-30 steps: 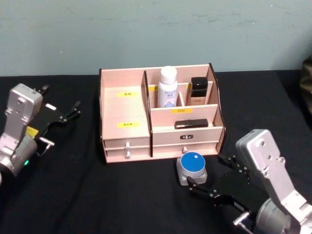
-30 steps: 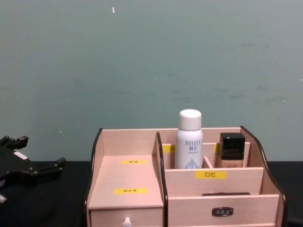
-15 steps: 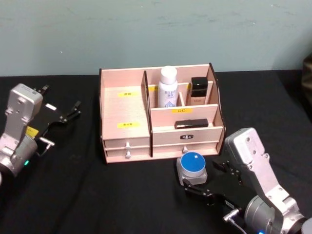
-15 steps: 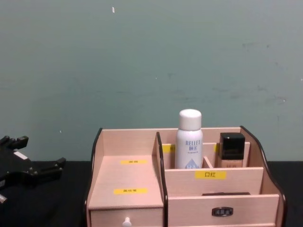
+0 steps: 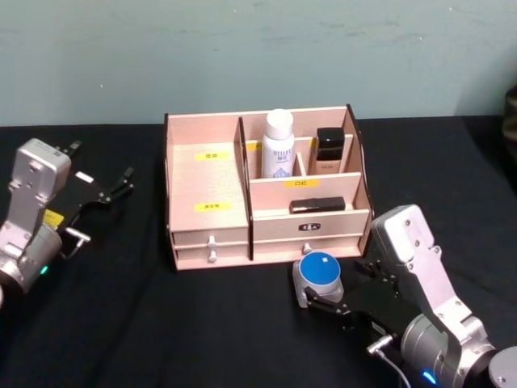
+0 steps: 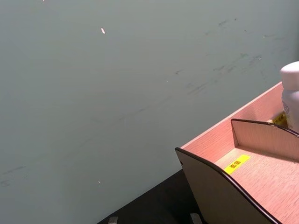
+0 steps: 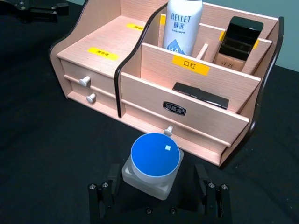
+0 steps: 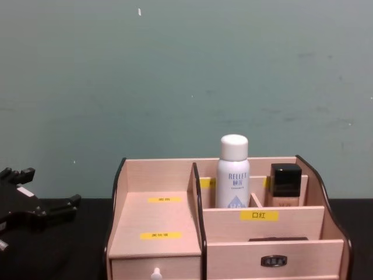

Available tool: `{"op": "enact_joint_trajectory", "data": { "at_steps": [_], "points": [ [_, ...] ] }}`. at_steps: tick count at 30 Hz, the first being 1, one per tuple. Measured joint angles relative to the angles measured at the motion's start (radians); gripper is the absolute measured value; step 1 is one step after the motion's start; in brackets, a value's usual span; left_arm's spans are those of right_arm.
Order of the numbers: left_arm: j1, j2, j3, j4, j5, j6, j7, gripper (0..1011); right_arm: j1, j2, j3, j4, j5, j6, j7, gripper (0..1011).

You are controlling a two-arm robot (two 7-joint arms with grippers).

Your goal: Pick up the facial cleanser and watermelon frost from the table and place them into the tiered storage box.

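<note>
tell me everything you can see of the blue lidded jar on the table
The watermelon frost is a squat, squarish jar of frosted clear glass with a round bright blue lid. It stands upright on the black table, just in front of the tiered storage box and apart from its drawers. The open right gripper straddles it, a finger on each side, with gaps showing.

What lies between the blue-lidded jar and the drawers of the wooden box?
Bare black table, seen in the right wrist view; only the lower drawer's knob juts toward the watermelon frost.
</note>
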Motion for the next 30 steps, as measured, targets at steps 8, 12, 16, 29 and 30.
{"op": "enact_joint_trajectory", "data": {
  "at_steps": [8, 12, 16, 29, 30],
  "points": [
    [0.000, 0.000, 0.000, 0.000, 0.000, 0.000, 0.000, 1001, 0.025, -0.024, 0.000, 0.034, -0.014, -0.005, 0.014, 1003],
    [0.000, 0.000, 0.000, 0.000, 0.000, 0.000, 0.000, 1001, 0.037, -0.037, -0.001, 0.053, -0.023, -0.009, 0.023, 1003],
    [0.000, 0.000, 0.000, 0.000, 0.000, 0.000, 0.000, 1001, 0.047, -0.047, -0.003, 0.068, -0.030, -0.014, 0.030, 1002],
    [0.000, 0.000, 0.000, 0.000, 0.000, 0.000, 0.000, 1001, 0.058, -0.073, 0.002, 0.088, -0.068, -0.022, 0.038, 1002],
    [0.000, 0.000, 0.000, 0.000, 0.000, 0.000, 0.000, 1001, 0.058, -0.074, 0.003, 0.089, -0.070, -0.022, 0.038, 1002]
  ]
}}
